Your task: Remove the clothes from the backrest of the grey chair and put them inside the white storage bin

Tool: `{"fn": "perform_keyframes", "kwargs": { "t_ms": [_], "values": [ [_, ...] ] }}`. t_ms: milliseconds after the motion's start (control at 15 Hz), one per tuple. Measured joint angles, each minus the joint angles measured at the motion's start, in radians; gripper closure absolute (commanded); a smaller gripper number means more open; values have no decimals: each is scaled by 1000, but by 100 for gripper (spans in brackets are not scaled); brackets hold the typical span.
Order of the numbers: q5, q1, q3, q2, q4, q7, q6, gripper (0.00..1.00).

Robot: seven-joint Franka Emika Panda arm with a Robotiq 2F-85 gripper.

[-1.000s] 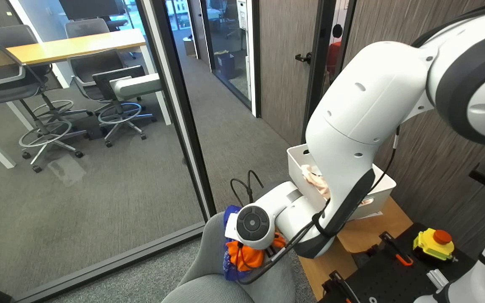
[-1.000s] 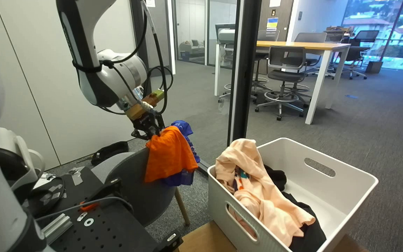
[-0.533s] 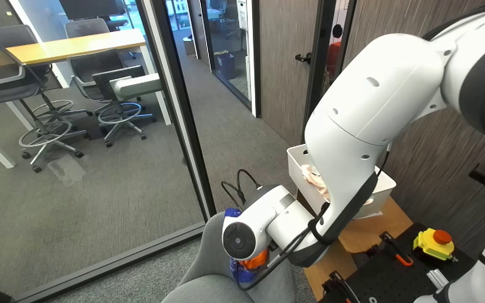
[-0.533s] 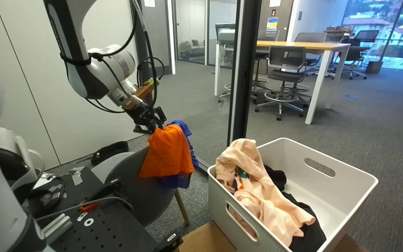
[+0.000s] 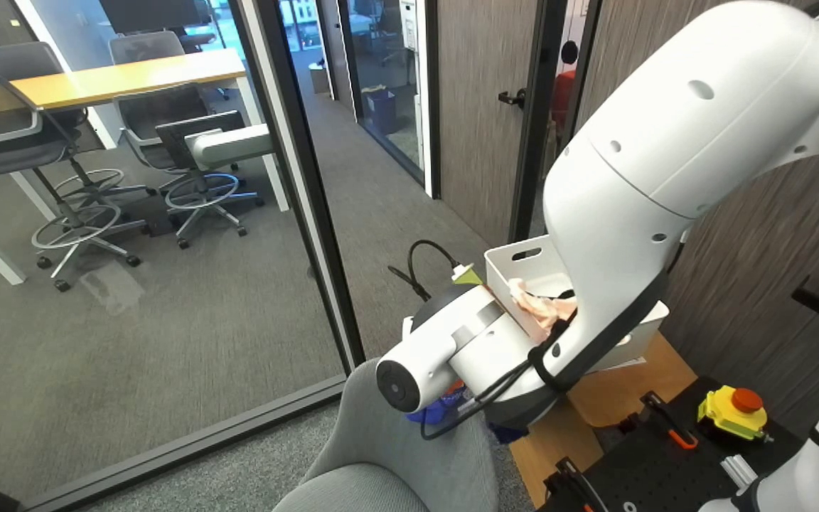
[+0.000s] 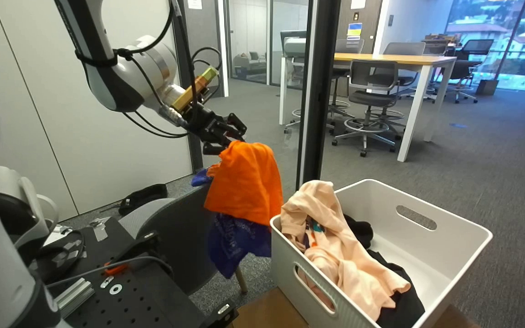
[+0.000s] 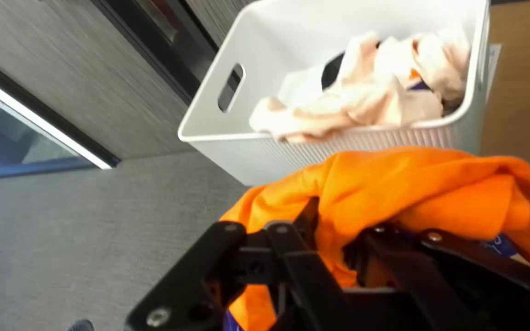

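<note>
Your gripper [image 7: 336, 236] has its fingers closed on the orange cloth [image 7: 403, 188], outside the bin [image 7: 265, 158].
Blue cloth [image 6: 239, 241] hangs below, near the top edge of the chair [image 6: 178, 237], contact unclear. Peach cloth [image 7: 348, 105] laps the bin's near rim; bare bottom shows beside it. Open floor [image 7: 108, 239] lies left of the bin in your wrist view; in an exterior view the arm [image 5: 630, 192] hides most of the orange cloth.

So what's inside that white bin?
Inside the white bin, a crumpled peach cloth lies partly over black fabric, with a multicoloured patch showing among the peach folds. Anything else beneath that cloth is covered, so I can't tell.
</note>
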State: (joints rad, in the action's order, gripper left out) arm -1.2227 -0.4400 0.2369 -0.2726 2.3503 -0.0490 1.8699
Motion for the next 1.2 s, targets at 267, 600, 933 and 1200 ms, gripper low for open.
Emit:
{"fn": "perform_keyframes", "kwargs": {
  "t_ms": [267,600,933,1200],
  "values": [
    [-101,71,-15,64,0,-27,-157,93],
    [-183,234,-102,168,-6,-86,-181,93],
    [-172,391,-210,231,-39,-146,-62,93],
    [-81,480,-277,199,-63,-194,127,93]
  ]
}}
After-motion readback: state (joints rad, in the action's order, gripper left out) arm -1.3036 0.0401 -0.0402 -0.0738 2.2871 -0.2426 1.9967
